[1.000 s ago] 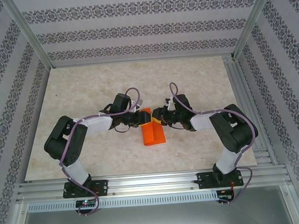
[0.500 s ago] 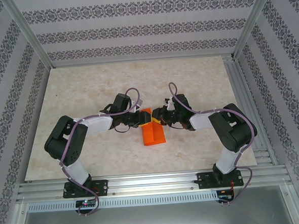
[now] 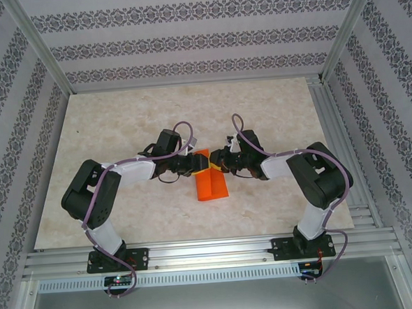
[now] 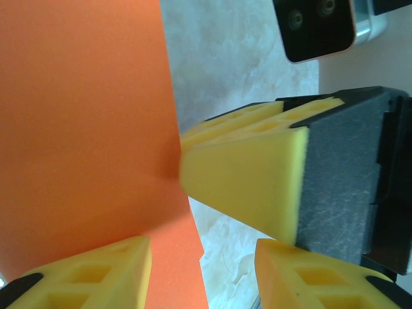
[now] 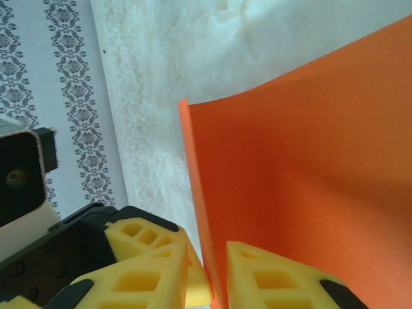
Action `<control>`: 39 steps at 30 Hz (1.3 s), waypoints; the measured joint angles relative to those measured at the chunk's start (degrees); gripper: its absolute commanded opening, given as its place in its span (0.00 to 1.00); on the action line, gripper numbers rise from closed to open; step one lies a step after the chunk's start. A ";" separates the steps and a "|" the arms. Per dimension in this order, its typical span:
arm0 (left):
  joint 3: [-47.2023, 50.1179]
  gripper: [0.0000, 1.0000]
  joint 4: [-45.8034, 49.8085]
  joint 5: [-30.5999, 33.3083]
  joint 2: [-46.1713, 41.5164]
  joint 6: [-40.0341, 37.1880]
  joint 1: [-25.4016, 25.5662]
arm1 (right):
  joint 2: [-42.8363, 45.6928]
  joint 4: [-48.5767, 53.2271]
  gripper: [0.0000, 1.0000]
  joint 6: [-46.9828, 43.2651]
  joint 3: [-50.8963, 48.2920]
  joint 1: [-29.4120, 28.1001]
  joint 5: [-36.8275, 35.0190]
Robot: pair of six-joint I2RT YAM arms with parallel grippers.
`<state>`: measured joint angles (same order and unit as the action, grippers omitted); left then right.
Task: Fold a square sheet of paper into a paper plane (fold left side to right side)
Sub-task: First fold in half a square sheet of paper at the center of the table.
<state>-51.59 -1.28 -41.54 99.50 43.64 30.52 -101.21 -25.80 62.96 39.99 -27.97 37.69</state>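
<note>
From the overhead camera I see the orange sheet (image 3: 211, 185) lying as a narrow rectangle near the middle of the marble-patterned table (image 3: 120, 125), a little toward 6 o'clock of centre. Its long side runs roughly from 12 to 6. Both arms bend inward and meet over the sheet's 12 o'clock end, the left gripper (image 3: 195, 163) coming in from 9 o'clock and the right gripper (image 3: 218, 166) from 3 o'clock.

On the right wrist camera the right gripper (image 5: 209, 273) has its yellow foam fingers (image 5: 283, 280) still a little apart on either side of the sheet's edge. The orange sheet (image 5: 309, 161) rises from between them toward 1 o'clock as a gently curved flap lifted off the table (image 5: 148, 64). I read that as about to grasp the paper.

The left wrist camera agrees. The right gripper (image 4: 183, 162) comes in from 3 o'clock and its wedge-shaped tips are at the straight edge of the orange sheet (image 4: 84, 129), which covers the 9 o'clock half of that view.

The left gripper (image 4: 203, 267) is released. One finger (image 4: 109, 270) sits at 7 o'clock over the paper and the other at 5 o'clock over bare table (image 4: 225, 64). They are well apart, with the sheet's edge running down between them.
</note>
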 measured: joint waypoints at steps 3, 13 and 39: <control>0.00 0.48 -0.04 0.00 0.00 0.02 0.00 | -0.94 0.04 0.19 0.00 0.02 0.26 0.15; 0.00 0.55 -0.61 0.07 -0.31 0.04 0.00 | -1.40 0.55 0.01 -0.74 0.02 0.98 0.87; -2.14 0.59 13.51 16.74 -0.39 -0.83 4.57 | -0.61 11.30 0.07 -10.29 2.58 4.50 0.76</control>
<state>-53.74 12.23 -24.80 99.11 42.81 35.09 -101.82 -14.50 52.66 42.57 -23.46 38.46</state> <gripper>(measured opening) 0.595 0.062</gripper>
